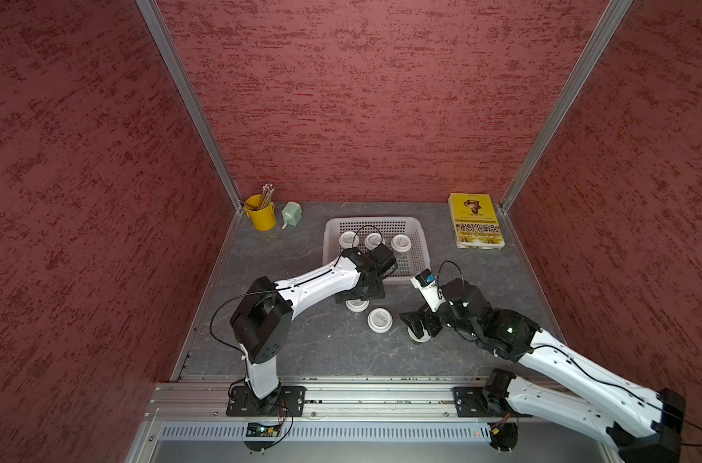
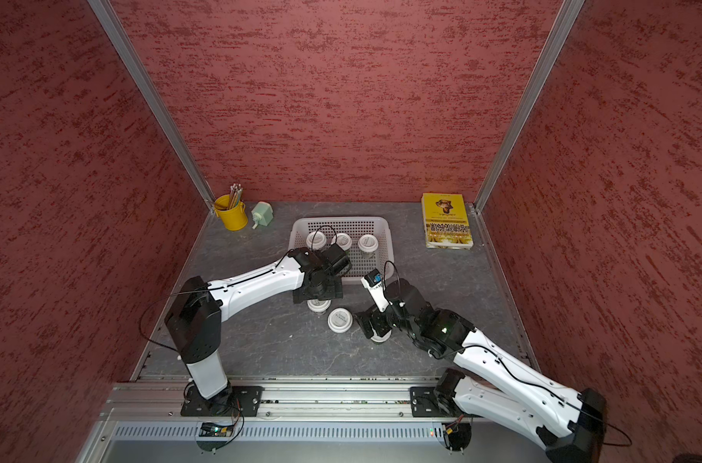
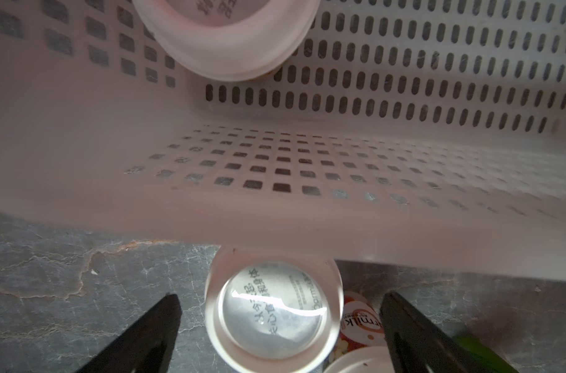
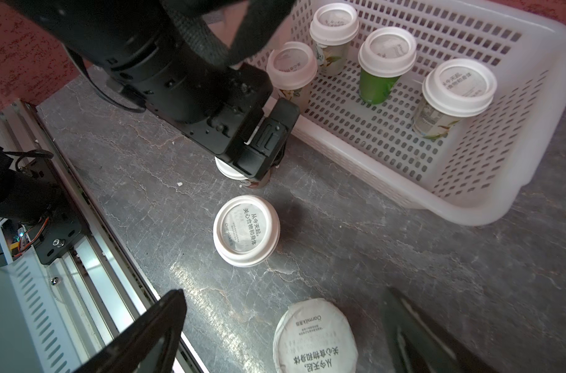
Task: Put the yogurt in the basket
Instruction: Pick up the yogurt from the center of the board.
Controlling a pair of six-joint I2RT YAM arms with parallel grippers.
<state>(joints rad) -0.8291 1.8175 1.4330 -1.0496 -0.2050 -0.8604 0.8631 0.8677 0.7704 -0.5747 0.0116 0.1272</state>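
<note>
yogurt cups, four of them, stand upright in the basket; three more stand on the grey counter just outside its near wall. the left gripper is over the cup nearest the basket, its black fingers spread wide to either side, not touching it. the right gripper straddles another cup the same way, fingers open, nothing gripped. the third cup stands free between those two.

Overhead pair; wrist views near basket
</note>
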